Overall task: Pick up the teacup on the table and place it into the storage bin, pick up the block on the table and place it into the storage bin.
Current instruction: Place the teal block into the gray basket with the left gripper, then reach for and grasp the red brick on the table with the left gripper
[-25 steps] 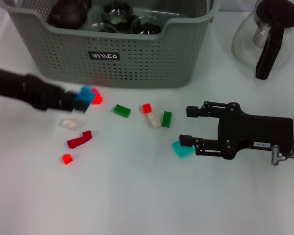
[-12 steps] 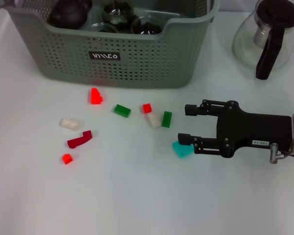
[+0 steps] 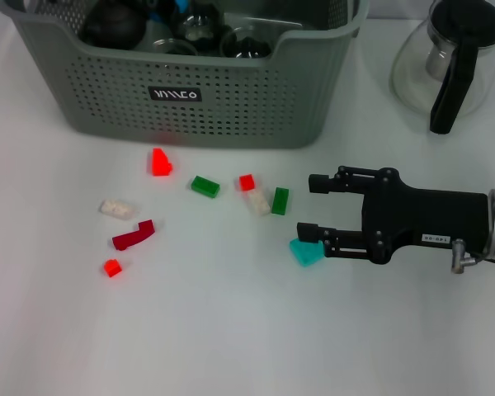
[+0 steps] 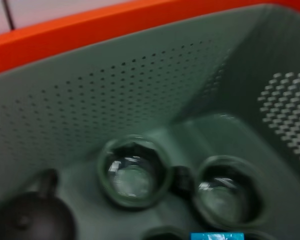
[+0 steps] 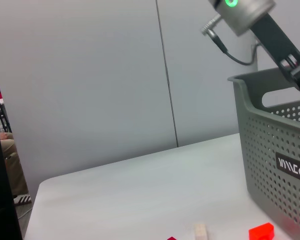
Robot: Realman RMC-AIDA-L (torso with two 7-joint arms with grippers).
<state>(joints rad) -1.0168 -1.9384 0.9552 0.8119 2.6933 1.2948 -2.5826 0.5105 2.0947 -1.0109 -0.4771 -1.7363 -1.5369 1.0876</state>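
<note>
The grey-green storage bin (image 3: 231,99) stands at the back of the table. My left gripper (image 3: 167,5) is over its inside, shut on a blue block (image 4: 217,236). Dark glass teacups (image 4: 132,172) and a dark teapot (image 3: 115,21) lie in the bin. No teacup shows on the table. My right gripper (image 3: 309,206) is open well above the table, its near finger above a teal block (image 3: 305,252). Loose blocks lie in front of the bin: red (image 3: 159,162), green (image 3: 205,186), cream (image 3: 258,202), dark red (image 3: 134,235).
A glass carafe (image 3: 450,58) with a black handle stands at the back right. More small blocks lie at the left: cream (image 3: 115,208) and red (image 3: 111,267). The right wrist view shows the bin (image 5: 275,150) and my left arm (image 5: 260,25) reaching into it.
My left gripper has carried the blue block from the table's left up over the bin. My right gripper has crept slightly left above the teal block.
</note>
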